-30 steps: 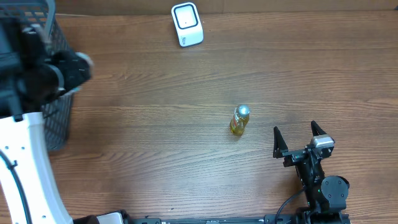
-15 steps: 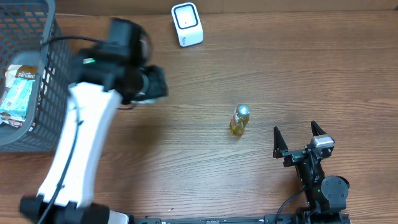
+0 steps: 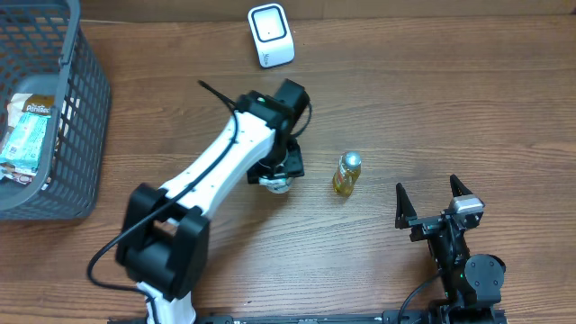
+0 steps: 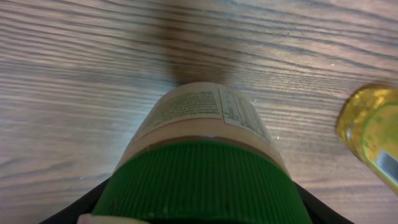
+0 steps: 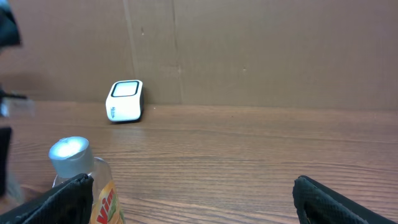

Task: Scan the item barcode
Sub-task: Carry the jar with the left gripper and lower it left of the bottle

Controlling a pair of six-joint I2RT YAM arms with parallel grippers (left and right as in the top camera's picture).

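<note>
At the far left of the desk (image 3: 450, 108) a grey wire basket (image 3: 85, 135) is seen, with packets (image 3: 22, 135) lying in it. Towards the middle, the left fingers (image 4: 321, 210) are closed around a jar (image 4: 208, 118) with a green ribbed lid. It is held just above the wood, with its printed label turned towards the wrist camera. The jar is judged to be the item for scanning. Whether a barcode lies on the visible face cannot be told.

The white scanner (image 3: 271, 34) stands at the far edge, well apart from the jar. A yellow bottle (image 3: 346, 174) with a silver cap stands upright just to the right of the jar, not touching it. Near the right edge, the right fingers (image 3: 400, 202) are spread wide and hold nothing.

The step in hand is judged to be the carrying of the jar. Next, the jar would need to be set down beside the bottle and its barcode later turned to the scanner's window, with the bottle left undisturbed.
</note>
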